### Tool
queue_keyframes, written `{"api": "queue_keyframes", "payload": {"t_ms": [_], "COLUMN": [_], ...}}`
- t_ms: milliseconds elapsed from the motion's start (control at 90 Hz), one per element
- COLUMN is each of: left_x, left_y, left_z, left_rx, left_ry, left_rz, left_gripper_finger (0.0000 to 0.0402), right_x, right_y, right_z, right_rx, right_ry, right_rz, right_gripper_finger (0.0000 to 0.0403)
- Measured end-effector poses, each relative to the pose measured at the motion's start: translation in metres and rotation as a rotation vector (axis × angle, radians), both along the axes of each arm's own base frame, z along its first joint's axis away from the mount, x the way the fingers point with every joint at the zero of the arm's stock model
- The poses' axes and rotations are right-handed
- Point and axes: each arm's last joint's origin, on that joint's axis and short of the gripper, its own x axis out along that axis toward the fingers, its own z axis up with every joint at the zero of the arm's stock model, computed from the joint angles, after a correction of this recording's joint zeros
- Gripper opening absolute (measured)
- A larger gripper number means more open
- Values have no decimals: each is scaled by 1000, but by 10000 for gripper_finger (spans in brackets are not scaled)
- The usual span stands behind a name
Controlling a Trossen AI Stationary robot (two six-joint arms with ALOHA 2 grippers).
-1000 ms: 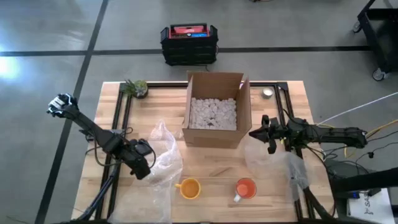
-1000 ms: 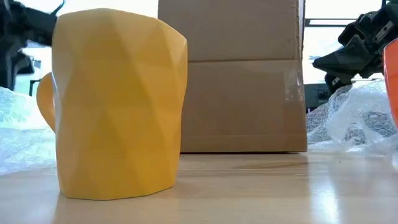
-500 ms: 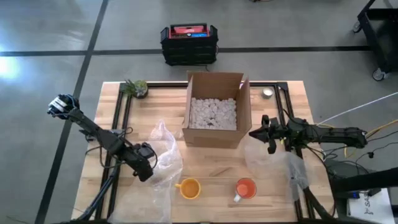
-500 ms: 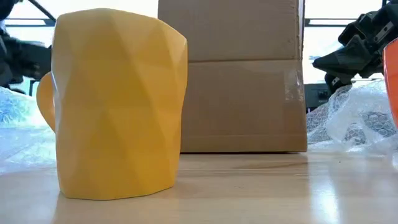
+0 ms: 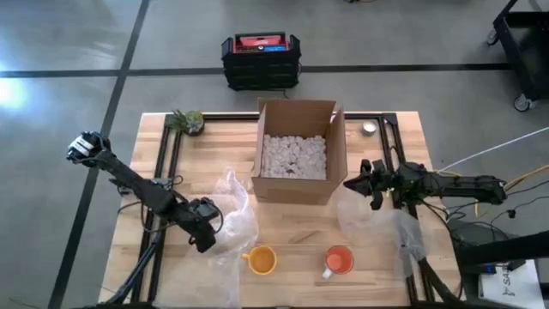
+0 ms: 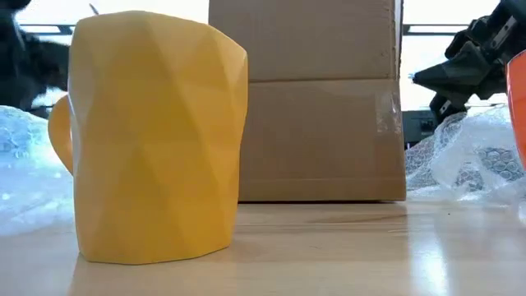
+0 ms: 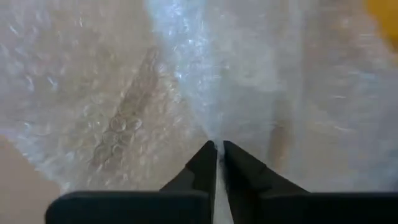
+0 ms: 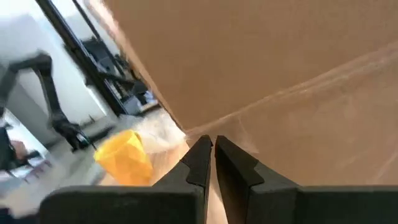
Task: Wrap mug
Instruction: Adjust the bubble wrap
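The yellow mug point(image 5: 260, 259) stands near the table's front edge. Our left gripper point(image 7: 216, 149) pinches the bubble wrap point(image 5: 230, 225): light, limp, slippery; we grip its edge.

no text, label, brand or number can be read here except partly readable letters, "SA", on the white box.

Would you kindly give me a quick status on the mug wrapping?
Left gripper shut on clear bubble wrap sheet, beside faceted yellow mug. Right gripper shut, empty, by cardboard box. Mug unwrapped.
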Motion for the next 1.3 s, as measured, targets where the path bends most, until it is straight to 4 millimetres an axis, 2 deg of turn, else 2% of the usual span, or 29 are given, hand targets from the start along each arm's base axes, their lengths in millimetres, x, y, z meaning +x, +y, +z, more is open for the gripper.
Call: {"api": "queue_keyframes", "payload": {"t_ms": [122, 278, 400, 489, 567, 678, 811, 922, 1000, 1100, 1200, 1300], "left_x": [1, 1, 2, 4, 4, 3, 4, 4, 4, 4, 4, 4], "left_y": [0, 3, 7, 8, 9, 10, 10, 10, 10, 10, 10, 10], "left_z": [33, 73, 91, 93, 91, 86, 87, 87, 87, 87, 87, 87], "left_rx": [74, 153, 215, 232, 238, 245, 240, 241, 246, 254, 255, 260], "left_ry": [39, 47, 6, -9, -1, 16, 9, 8, 6, 5, 6, 5], "left_rz": [-35, -79, -83, -82, -80, -80, -80, -83, -94, -110, -113, -123], "left_gripper_finger": [2, 1, 0, 0, 0, 0, 0, 0, 0, 0, 0, 0], "right_x": [-2, -6, -4, 7, 41, 75, 115, 137, 142, 136, 126, 115], "right_y": [1, 4, 7, 9, 13, 24, 45, 70, 84, 96, 108, 128], "right_z": [14, 56, 94, 114, 117, 127, 137, 148, 154, 168, 187, 192], "right_rx": [-30, -160, -262, -311, -333, -400, -494, -581, -688, -790, -734, -651], "right_ry": [-77, -182, -197, -116, 51, 128, 182, 245, 387, 557, 596, 568], "right_rz": [7, 30, 63, 90, 139, 210, 311, 324, 245, 123, 90, 146], "right_gripper_finger": [9, 8, 8, 8, 8, 8, 8, 8, 8, 8, 8, 8]}}
